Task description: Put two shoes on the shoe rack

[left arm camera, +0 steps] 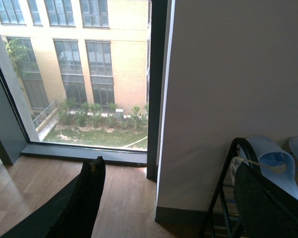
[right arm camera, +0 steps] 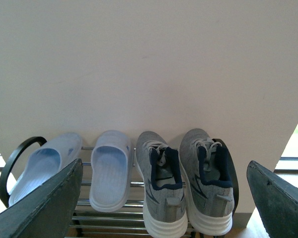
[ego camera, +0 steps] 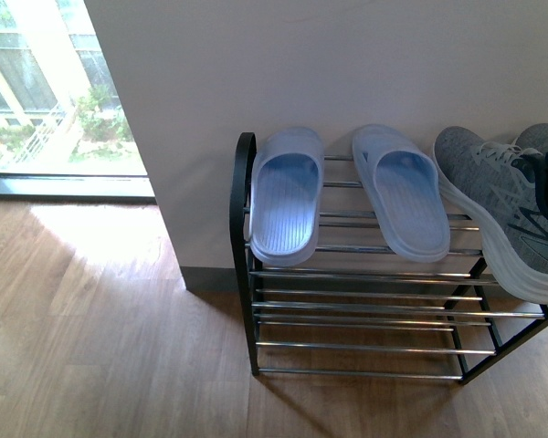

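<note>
Front view: both pale blue slides sit on the top tier of the shoe rack (ego camera: 365, 274), toes toward the wall. Left slide (ego camera: 286, 196) is tight against the rack's black end frame (ego camera: 241, 210), heel overhanging the front chrome bar. Right slide (ego camera: 400, 192) is angled slightly, with a bare stretch of bars between the two. Grey knit sneakers (ego camera: 511, 205) fill the rest of the top tier, the nearer one just beside the right slide, white soles hanging past the front bar; the pair is cut off by the frame edge. Lower tiers show only bare chrome bars.

Right wrist view: all four shoes in a row on the top tier, slides (right arm camera: 109, 168) then sneakers (right arm camera: 186, 178), sneakers touching each other, the outer one right at the far end frame. No spare width on that tier.

Rack backs onto a white wall (ego camera: 347, 64). Open wood floor (ego camera: 100, 338) in front and off the slide end, running to a floor-level window (ego camera: 46, 91).

Right gripper (right arm camera: 164, 203): fingers spread wide apart, holding nothing, shoes visible between them, clear of the rack.
Left gripper (left arm camera: 174, 203): fingers apart, nothing held; one finger (left arm camera: 84, 198) over the floor by the window, the other overlapping the rack's end frame and left slide in view; cannot tell if touching.
</note>
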Controlling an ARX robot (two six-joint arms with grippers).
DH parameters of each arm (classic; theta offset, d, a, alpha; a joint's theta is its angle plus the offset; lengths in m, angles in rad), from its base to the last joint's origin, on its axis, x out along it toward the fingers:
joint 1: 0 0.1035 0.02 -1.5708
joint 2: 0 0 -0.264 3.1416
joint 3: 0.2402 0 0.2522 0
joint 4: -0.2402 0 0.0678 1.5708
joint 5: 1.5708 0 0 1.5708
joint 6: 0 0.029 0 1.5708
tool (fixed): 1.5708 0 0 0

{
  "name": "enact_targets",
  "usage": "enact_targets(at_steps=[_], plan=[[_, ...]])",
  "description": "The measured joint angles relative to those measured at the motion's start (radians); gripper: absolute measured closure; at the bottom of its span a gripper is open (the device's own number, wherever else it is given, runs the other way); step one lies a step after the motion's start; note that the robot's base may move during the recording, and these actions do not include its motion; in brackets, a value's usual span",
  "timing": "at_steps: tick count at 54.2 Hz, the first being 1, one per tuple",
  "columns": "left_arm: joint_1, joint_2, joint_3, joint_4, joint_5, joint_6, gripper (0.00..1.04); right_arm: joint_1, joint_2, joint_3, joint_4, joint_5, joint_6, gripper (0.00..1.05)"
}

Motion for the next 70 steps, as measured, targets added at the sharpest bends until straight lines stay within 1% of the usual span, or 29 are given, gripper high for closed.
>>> enact_targets(at_steps=[3,4,8,70], plan=[[0.0,0.0,0.0,0.0,0.0,0.0,0.09,0.0,0.0,0.0,0.0,0.0,0.0,0.09],[0.0,0.0,0.0,0.0,0.0,0.002,0.08,0.0,0.0,0.0,0.0,0.0,0.0,0.09],[0.0,0.0,0.0,0.0,0.0,0.002,0.1,0.0,0.0,0.0,0.0,0.0,0.0,0.09],[0.001,0.0,0.0,0.0,0.001,0.003,0.09,0.0,-0.001,0.0,-0.001,0.002,0.0,0.09]])
